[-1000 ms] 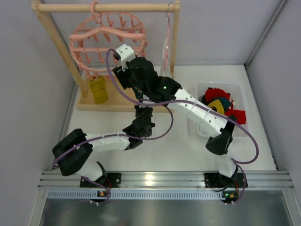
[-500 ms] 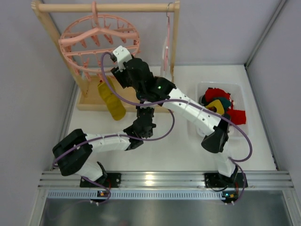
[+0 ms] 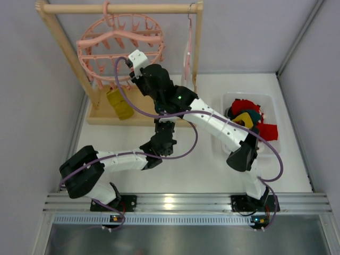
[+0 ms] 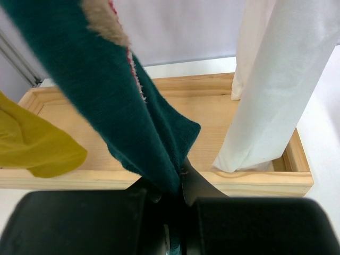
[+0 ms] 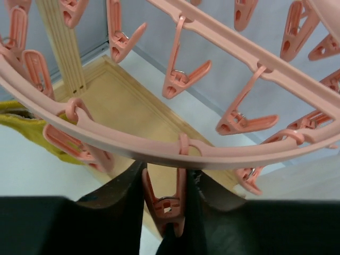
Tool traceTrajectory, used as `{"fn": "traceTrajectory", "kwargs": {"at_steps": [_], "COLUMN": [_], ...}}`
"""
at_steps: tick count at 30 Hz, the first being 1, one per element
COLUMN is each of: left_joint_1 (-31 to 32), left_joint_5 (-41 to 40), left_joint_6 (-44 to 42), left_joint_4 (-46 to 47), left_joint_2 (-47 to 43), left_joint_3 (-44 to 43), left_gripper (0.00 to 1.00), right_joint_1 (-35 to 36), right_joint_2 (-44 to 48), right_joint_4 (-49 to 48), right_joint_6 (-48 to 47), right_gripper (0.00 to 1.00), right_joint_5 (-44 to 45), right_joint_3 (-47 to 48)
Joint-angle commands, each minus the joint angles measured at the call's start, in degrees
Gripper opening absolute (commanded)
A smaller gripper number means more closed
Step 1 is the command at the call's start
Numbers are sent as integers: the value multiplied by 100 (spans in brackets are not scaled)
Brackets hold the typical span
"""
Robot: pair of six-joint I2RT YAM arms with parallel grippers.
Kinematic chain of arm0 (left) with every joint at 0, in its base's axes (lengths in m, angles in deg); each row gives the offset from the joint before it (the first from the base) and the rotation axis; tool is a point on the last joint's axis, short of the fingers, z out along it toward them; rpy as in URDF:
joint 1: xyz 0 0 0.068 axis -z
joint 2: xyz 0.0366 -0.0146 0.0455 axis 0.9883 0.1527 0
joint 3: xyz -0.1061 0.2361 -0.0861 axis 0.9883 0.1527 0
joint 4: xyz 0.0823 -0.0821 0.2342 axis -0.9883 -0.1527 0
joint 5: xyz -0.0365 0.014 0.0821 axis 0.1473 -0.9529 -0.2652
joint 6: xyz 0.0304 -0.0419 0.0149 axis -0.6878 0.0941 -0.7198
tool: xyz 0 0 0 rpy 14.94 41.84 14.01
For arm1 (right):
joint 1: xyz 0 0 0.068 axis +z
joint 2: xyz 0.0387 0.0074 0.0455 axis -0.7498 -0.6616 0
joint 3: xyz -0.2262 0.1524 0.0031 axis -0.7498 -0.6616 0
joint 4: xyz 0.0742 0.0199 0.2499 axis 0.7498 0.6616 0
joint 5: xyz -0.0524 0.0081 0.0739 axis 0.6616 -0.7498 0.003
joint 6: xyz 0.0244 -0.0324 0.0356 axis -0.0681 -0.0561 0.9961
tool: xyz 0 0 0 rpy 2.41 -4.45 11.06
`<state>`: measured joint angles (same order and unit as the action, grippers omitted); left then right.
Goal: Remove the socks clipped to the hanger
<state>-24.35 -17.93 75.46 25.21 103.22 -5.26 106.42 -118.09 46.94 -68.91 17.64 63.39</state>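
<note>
Two holds: my right gripper (image 5: 163,212) squeezed a peg (image 5: 163,201) on the hanger (image 5: 228,155), my left gripper (image 4: 178,179) clamped the soft, likely dark teal sock (image 4: 122,106) low down

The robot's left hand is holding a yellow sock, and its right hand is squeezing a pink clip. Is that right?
Not quite. The left wrist view shows the left gripper holding the teal sock, not a yellow one. The yellow sock hangs off to the side, ungripped. The right gripper is indeed squeezing a pink clip.
</note>
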Motion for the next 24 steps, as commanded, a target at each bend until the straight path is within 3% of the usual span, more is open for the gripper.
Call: {"fn": "traceTrajectory", "kwargs": {"at_steps": [1, 3, 9, 13, 19, 21, 24], "left_joint_1": [44, 53, 44, 53, 237, 404, 658], "left_joint_5": [5, -30, 5, 40, 137, 101, 84], "left_joint_6": [-47, -47, 128, 400, 753, 735, 682], "left_joint_4": [172, 172, 172, 155, 146, 146, 137], "left_joint_2": [-69, -77, -183, -341, -877, -1034, -1263], "left_joint_3": [-152, -135, 23, 286, 822, 893, 1016], "left_gripper": [0, 0, 0, 0, 0, 0, 0], "right_joint_1": [-63, -63, -36, -36, -28, -19, -19], "right_joint_2": [28, 72, 265, 309, 345, 397, 572], "right_joint_4": [-412, -447, -482, -500, -500, -500, -465], "right_joint_6": [22, 75, 225, 234, 260, 304, 374], "right_gripper": [24, 13, 11, 18, 18, 23, 46], "right_joint_5": [-64, -134, -301, -310, -327, -362, -503], "right_joint_3": [293, 189, 30, -32, -111, -164, -304]}}
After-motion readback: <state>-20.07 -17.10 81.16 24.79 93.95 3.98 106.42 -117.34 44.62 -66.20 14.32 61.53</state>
